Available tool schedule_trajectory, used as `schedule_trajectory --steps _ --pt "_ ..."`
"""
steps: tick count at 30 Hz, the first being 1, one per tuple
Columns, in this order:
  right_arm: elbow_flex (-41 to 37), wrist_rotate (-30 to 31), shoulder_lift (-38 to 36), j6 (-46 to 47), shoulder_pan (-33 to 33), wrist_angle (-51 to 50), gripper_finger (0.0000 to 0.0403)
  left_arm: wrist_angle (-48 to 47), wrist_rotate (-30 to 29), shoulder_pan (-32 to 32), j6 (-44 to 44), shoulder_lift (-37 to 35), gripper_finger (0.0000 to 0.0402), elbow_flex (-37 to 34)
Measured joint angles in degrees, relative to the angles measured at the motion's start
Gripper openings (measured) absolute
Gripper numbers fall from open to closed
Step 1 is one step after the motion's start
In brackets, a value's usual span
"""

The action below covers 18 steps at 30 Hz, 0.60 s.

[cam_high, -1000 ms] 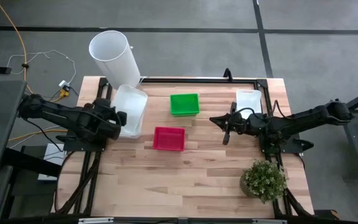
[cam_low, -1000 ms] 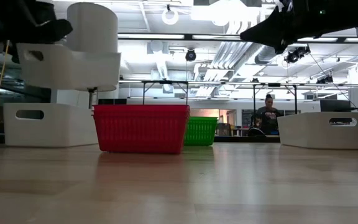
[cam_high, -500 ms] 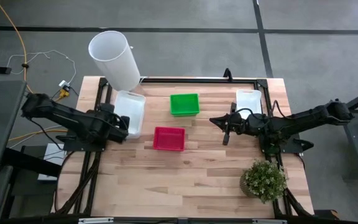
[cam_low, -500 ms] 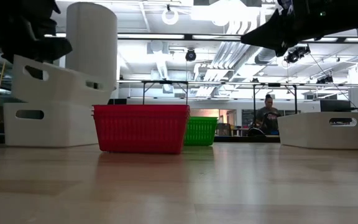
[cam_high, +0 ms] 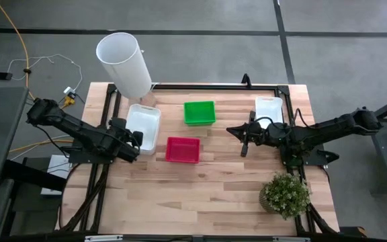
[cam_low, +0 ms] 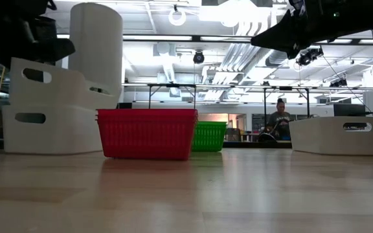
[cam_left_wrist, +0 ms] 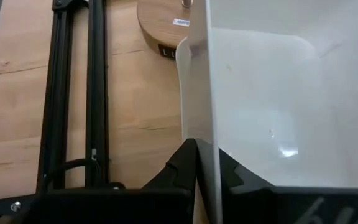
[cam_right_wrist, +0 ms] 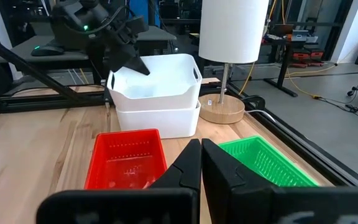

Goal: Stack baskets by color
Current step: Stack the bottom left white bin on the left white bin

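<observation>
White stack step: left gripper (cam_left_wrist: 199,163) clamped on upper white basket (cam_low: 60,81) wall, nesting into lower white basket (cam_low: 50,129). Next: seat, release. Right gripper (cam_right_wrist: 199,163) shut, empty, mid-table.

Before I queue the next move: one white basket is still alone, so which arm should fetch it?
Probably the right: its end effector, shut and empty, sits beside the lone white basket; the left end effector grips the upper white basket.

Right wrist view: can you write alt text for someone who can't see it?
The left gripper holds a white basket by its wall, nested in a second white basket beside a white lamp. Nearer stand a red basket and a green basket, behind the right gripper, jaws shut.
</observation>
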Motion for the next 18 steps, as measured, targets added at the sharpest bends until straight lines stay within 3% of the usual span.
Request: schedule_trajectory --steps 13,18 --pt "0.0 0.0 0.0 0.0 0.0 0.25 0.0001 3.63 1.71 -2.08 -1.7 4.64 0.0001 0.0" --pt "0.0 0.0 0.0 0.0 -0.02 0.28 0.0001 3.83 1.44 -2.08 -1.68 4.79 0.0019 0.0"
